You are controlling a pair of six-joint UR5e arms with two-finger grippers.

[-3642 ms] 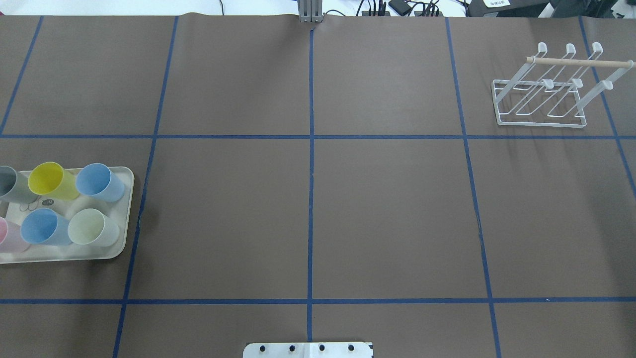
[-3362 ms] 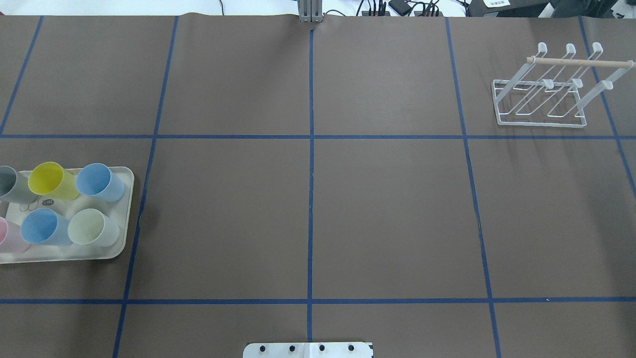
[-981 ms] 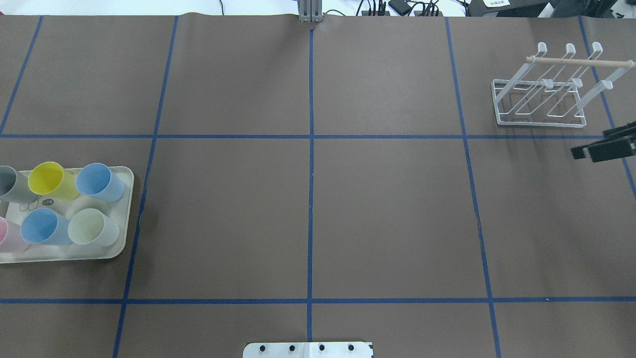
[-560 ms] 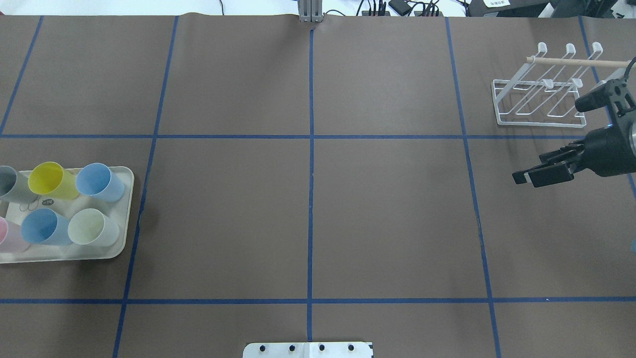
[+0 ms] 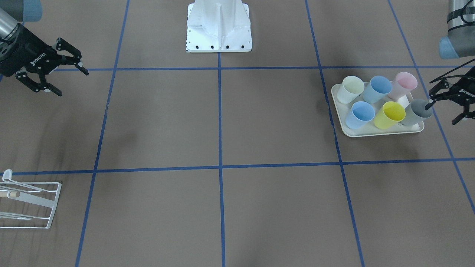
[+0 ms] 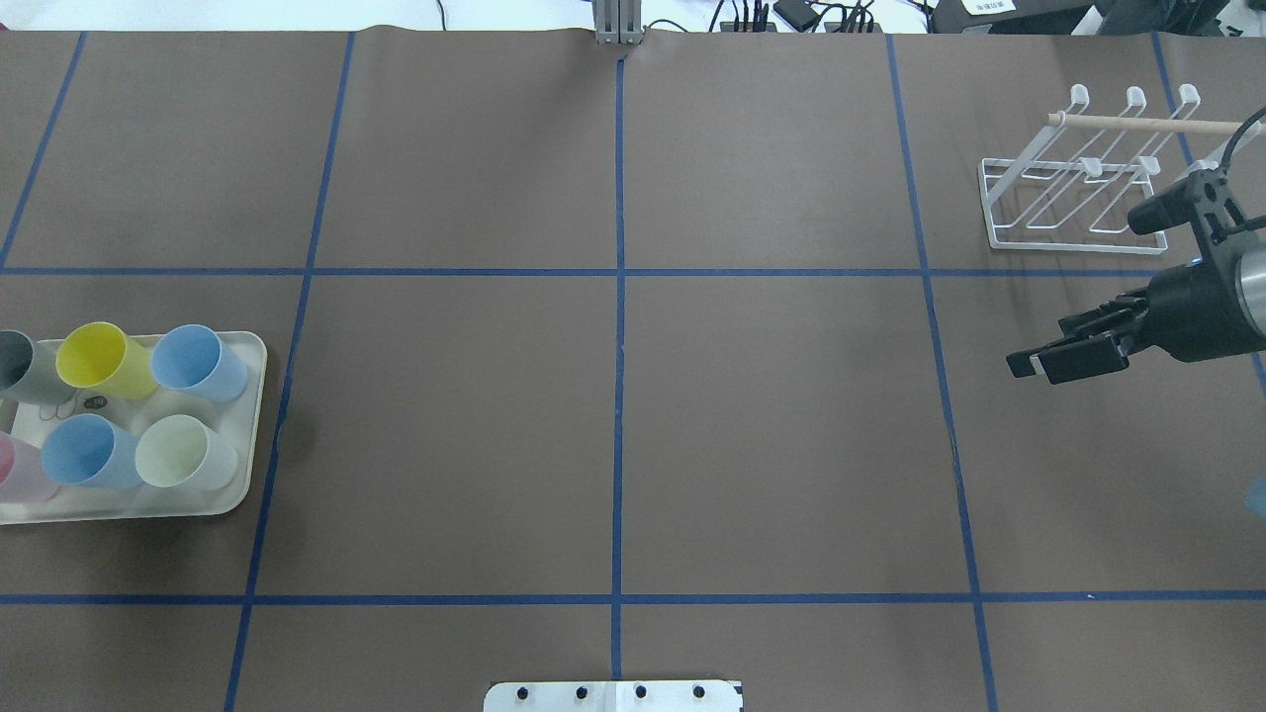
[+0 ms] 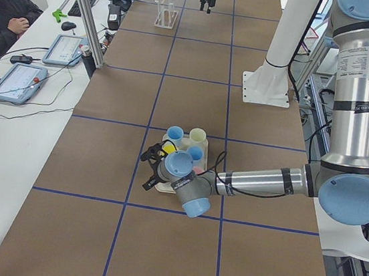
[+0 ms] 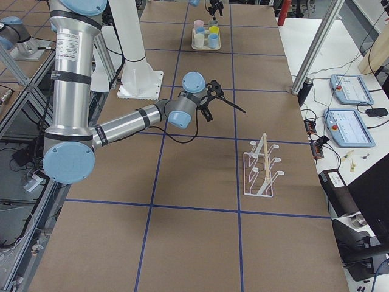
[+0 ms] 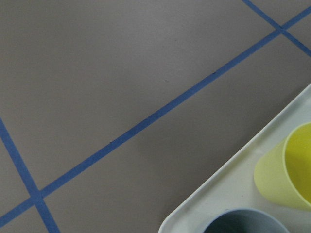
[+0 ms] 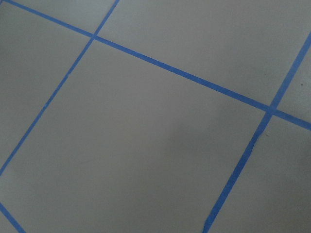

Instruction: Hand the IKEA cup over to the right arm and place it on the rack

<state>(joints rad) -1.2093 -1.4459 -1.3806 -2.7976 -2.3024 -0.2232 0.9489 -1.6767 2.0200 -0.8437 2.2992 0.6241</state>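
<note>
Several pastel IKEA cups stand on a cream tray: two blue, plus cream, pink, yellow and grey. My left gripper is open at the tray's outer end, one fingertip overlapping the grey cup's rim in the front-facing view; whether it touches is unclear. The left wrist view shows the tray corner with the yellow cup and grey cup. My right gripper hangs open and empty over bare table, nearer me than the white wire rack. The right arm reaches out low over the table.
The robot's white base stands at my edge of the table. Blue tape lines grid the brown table cover. A person sits at the side bench with tablets. The rack's wooden rod runs along its top.
The right arm has come in from the right edge, and its gripper has moved left, on my side of the rack. The cups and tray have not moved.
</note>
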